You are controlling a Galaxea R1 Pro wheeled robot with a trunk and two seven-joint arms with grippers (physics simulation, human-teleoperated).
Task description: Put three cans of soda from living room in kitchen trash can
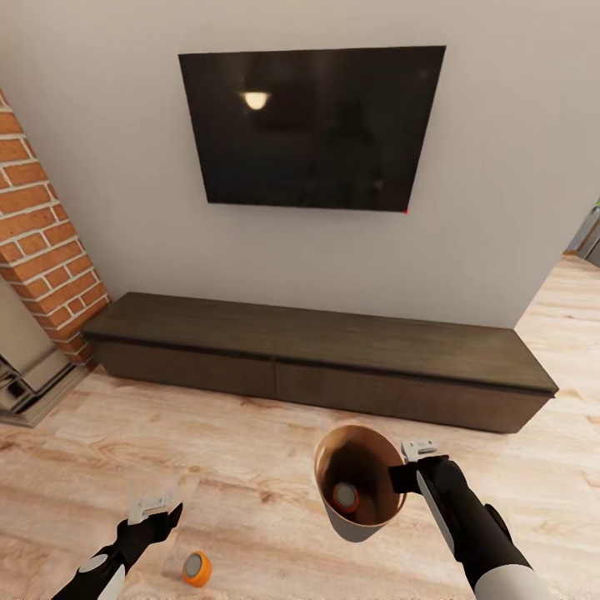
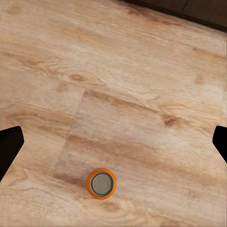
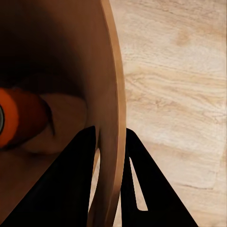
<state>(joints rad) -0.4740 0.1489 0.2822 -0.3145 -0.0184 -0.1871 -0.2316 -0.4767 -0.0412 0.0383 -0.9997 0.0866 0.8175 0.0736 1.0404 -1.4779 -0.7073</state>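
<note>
The right claw (image 1: 407, 467) pinches the bin (image 1: 360, 518) rim, one orange can (image 1: 346, 497) half-hidden inside; the left claw (image 1: 154, 510) hangs spread above another can (image 1: 197, 568) on the floor (image 1: 250, 467).

We face a plain off-white wall (image 1: 500, 167) carrying a large black flat television (image 1: 312, 125) whose dark screen reflects a ceiling lamp. Beneath it a long, low dark-brown wooden cabinet (image 1: 317, 346) stands against the wall on a light wood plank floor (image 1: 250, 467). To the left rises a red brick fireplace column (image 1: 42, 233) above a pale grey stone hearth (image 1: 29, 367)
</note>
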